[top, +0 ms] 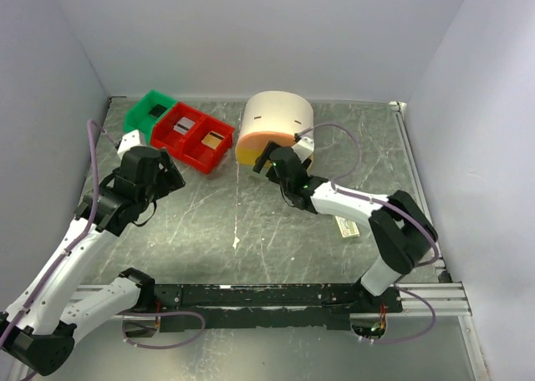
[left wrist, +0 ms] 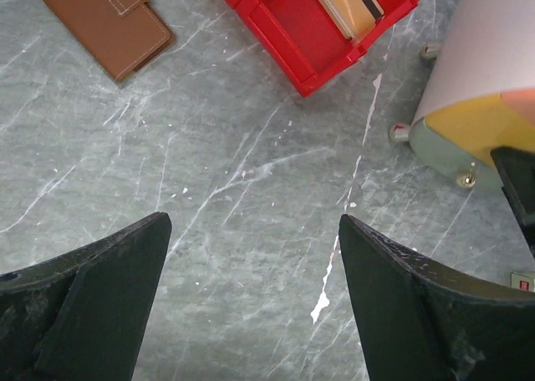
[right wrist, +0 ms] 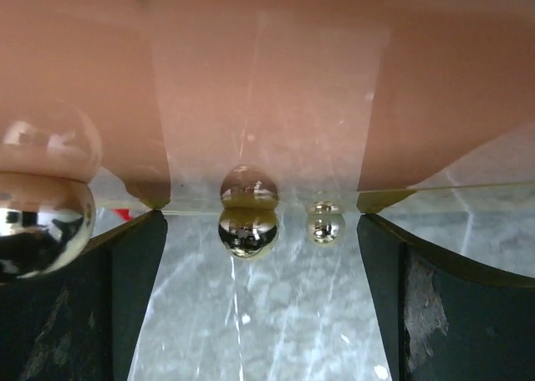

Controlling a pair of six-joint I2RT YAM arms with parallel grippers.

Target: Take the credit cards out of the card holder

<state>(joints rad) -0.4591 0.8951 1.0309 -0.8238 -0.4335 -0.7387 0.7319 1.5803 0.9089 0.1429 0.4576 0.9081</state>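
The card holder (left wrist: 109,26) is a small brown wallet lying closed on the grey marble table, at the upper left of the left wrist view; in the top view the left arm hides it. A tan card with a dark stripe (left wrist: 347,1) lies in the red bin (left wrist: 292,30). In the top view the red bin (top: 194,151) holds a pale grey card (top: 184,126) and the tan card (top: 216,139). My left gripper (left wrist: 255,222) is open and empty above bare table, also in the top view (top: 171,179). My right gripper (right wrist: 261,218) is open and empty, also in the top view (top: 266,160).
A round cream and orange container (top: 276,126) on shiny ball feet (right wrist: 248,231) stands right in front of my right gripper. A green bin (top: 150,112) sits behind the red one. A small cream box with a red mark (top: 349,227) lies at the right. Walls enclose the table.
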